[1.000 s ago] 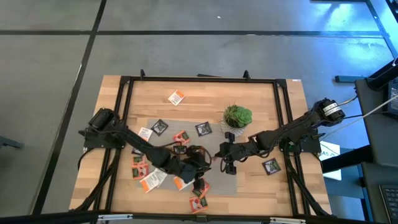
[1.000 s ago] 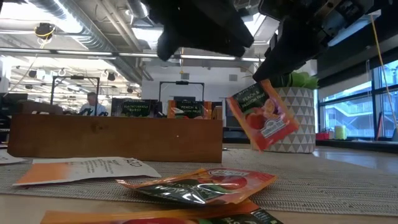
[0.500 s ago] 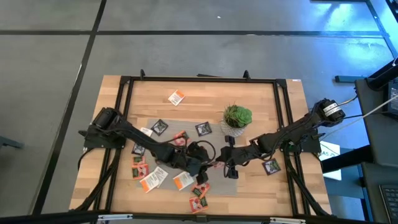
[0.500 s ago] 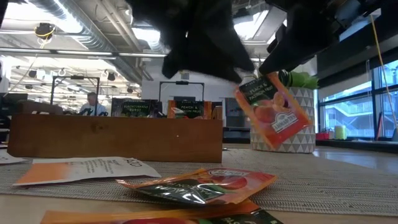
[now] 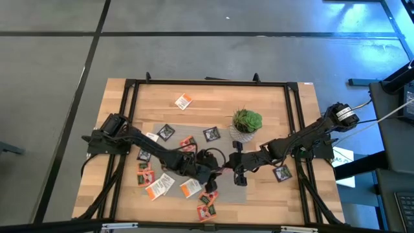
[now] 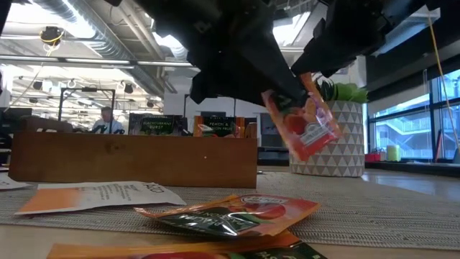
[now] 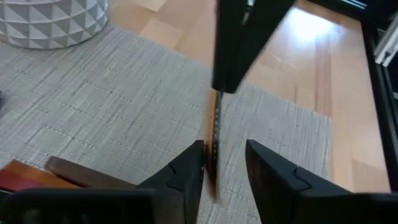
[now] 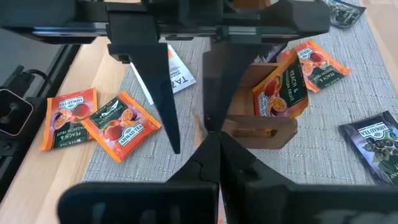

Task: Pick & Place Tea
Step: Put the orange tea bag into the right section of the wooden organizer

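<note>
**A:** Low view, closest in: what's lying there?

**B:** Loose sachets [image 6: 230,212], flat on the woven mat [image 6: 388,208].

**A:** And the lifted one?

**B:** A red-orange sachet [image 6: 305,126] hangs above the mat, pinched in the right gripper [image 8: 214,140].

**A:** The left gripper [image 7: 222,152]?

**B:** Its fingers stand apart, either side of that sachet's edge. Behind are the wooden tray [image 6: 136,158] and the patterned pot [image 6: 348,147].
</note>
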{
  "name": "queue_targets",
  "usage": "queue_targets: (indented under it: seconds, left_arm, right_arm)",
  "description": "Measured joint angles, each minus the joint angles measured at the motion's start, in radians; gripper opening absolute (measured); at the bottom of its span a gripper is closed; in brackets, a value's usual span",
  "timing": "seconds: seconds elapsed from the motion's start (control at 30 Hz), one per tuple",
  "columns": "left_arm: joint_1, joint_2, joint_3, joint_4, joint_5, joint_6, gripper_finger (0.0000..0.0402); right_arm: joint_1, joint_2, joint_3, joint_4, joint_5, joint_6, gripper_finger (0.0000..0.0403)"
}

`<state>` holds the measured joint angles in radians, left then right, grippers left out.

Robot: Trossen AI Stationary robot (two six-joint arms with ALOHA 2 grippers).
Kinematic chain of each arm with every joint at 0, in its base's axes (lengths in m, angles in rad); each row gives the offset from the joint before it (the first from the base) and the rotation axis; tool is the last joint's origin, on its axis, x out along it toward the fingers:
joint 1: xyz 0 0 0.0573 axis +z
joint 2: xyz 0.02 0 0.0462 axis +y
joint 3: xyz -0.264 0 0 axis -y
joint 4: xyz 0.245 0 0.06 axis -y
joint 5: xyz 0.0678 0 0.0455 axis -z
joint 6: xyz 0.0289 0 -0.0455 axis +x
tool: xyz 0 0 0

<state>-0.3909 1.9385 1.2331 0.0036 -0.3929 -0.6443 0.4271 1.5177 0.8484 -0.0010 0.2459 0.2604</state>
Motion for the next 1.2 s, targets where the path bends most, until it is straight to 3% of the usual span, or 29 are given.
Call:
queue_targets:
  seconds: [0.3, 0.63, 0.93, 1.2]
  left_arm:
    - [0.000, 0.000, 0.000, -0.001, 0.012, 0.037, 0.0011]
    - [0.000, 0.000, 0.000, -0.001, 0.045, 0.052, 0.0003]
    - [0.010, -0.046, 0.000, -0.040, 0.142, 0.171, 0.0002]
    - [0.088, -0.163, 0.103, -0.436, 0.235, 0.227, 0.0003]
  right_arm:
    - [0.000, 0.000, 0.000, 0.000, -0.001, 0.000, 0.0000]
    - [0.000, 0.000, 0.000, -0.002, -0.038, -0.014, 0.0021]
    - [-0.019, -0.015, 0.001, -0.117, -0.085, 0.022, 0.0131]
    - [-0.010, -0.091, 0.001, -0.287, -0.081, 0.158, 0.0182]
